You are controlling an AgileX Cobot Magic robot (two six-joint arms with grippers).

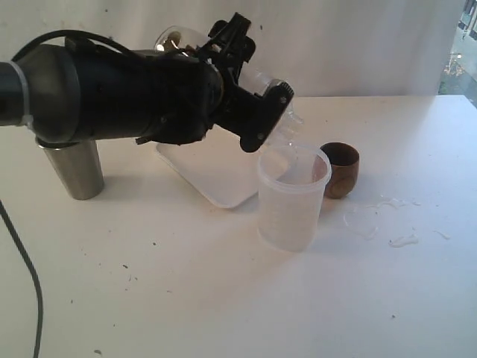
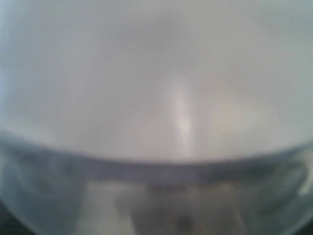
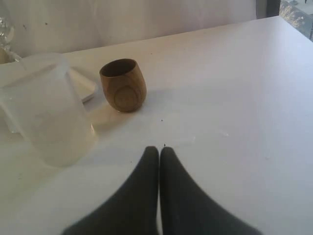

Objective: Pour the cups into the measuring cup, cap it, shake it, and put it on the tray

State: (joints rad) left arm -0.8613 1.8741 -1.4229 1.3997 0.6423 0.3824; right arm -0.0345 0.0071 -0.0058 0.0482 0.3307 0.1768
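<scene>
While the left arm reaches across the middle of the table [image 1: 223, 298], we see its left gripper [image 1: 270, 112] closed on a clear cup [image 1: 289, 112], which it holds in the air, tipped with its mouth downward over the frosted plastic tub [image 1: 293, 198]. We cannot make out any scale marks on the cup, nor whether anything runs from it. Our left wrist view gives only a blurred clear wall filling the picture, so it adds nothing on the fingers.

The tub stands upright near the centre, in front of the right corner of the white tray [image 1: 223, 183]. The tray lies flat on the table, partly hidden under the arm. Just right of the tub stands the brown wooden cup [image 1: 340, 169], upright and mouth up; from the right wrist view we see a gap between the two. Far to the left, the steel tumbler [image 1: 74, 168] stands upright, its top hidden by the arm.

We see the right gripper [image 3: 159, 149] only from its own wrist camera: its two dark fingers are pressed together with nothing between them, above bare table on the near side of the wooden cup. A few small puddles of clear liquid lie on the table to the right.
</scene>
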